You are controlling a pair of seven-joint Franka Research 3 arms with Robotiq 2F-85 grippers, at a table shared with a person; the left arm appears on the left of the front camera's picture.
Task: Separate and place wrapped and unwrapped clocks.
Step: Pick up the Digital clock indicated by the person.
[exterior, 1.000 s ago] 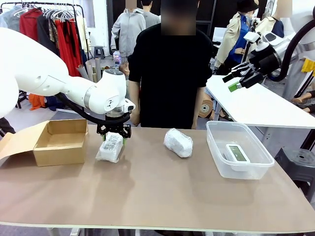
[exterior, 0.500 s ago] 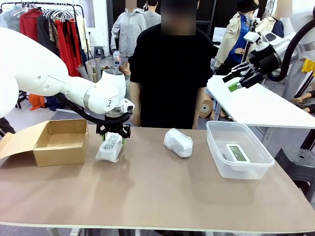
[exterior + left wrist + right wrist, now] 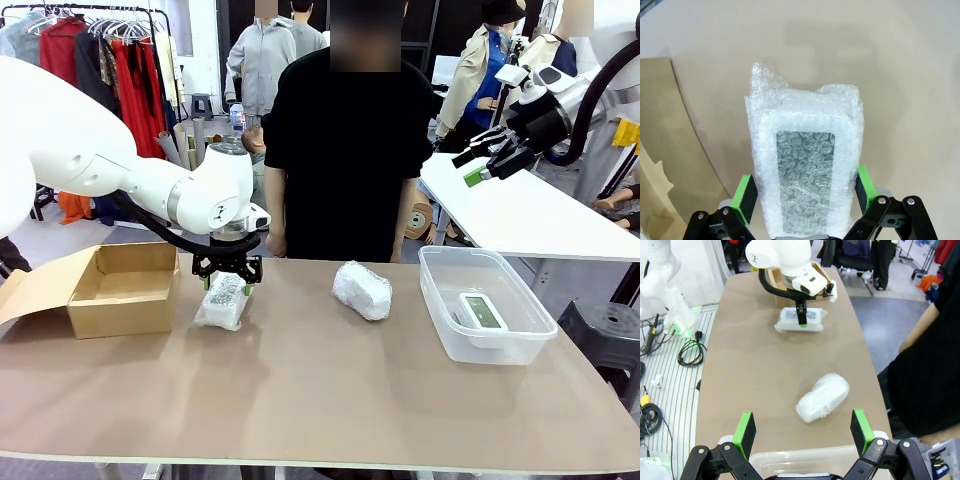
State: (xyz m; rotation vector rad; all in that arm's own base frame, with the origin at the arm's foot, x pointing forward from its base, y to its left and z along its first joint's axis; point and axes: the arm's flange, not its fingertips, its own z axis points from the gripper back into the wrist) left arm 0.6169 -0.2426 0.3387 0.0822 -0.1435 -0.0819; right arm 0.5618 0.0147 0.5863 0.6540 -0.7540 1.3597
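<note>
Since the flat wrapped bundle [image 3: 223, 300] lies on the table [image 3: 320, 410] just beside the open cardboard box [image 3: 120, 315], I have the left gripper [image 3: 229, 281] lowered straight over its far end. The jaws are spread wide, with one green pad down each long side. In the left wrist view the pads sit right against the bubble wrap, though I cannot tell whether they press it yet. Nothing is clamped, so I read this as lining up for a grasp across the narrow width, where the wrap is least likely to slip. The box looks like the natural home for the wrapped pieces, which would explain starting with the bundle nearest it. The rounder wrapped bundle [image 3: 362, 290] waits near the middle of the table, well apart from both grippers. The bare white clock [image 3: 482, 311] lies screen up inside the clear plastic bin [image 3: 432, 288] on my right, so that half of the sort seems done. I keep the right gripper [image 3: 466, 168] high above the bin, open and empty, out of the left arm's way. The person [image 3: 345, 150] stands at the far edge with hands off the table.
</note>
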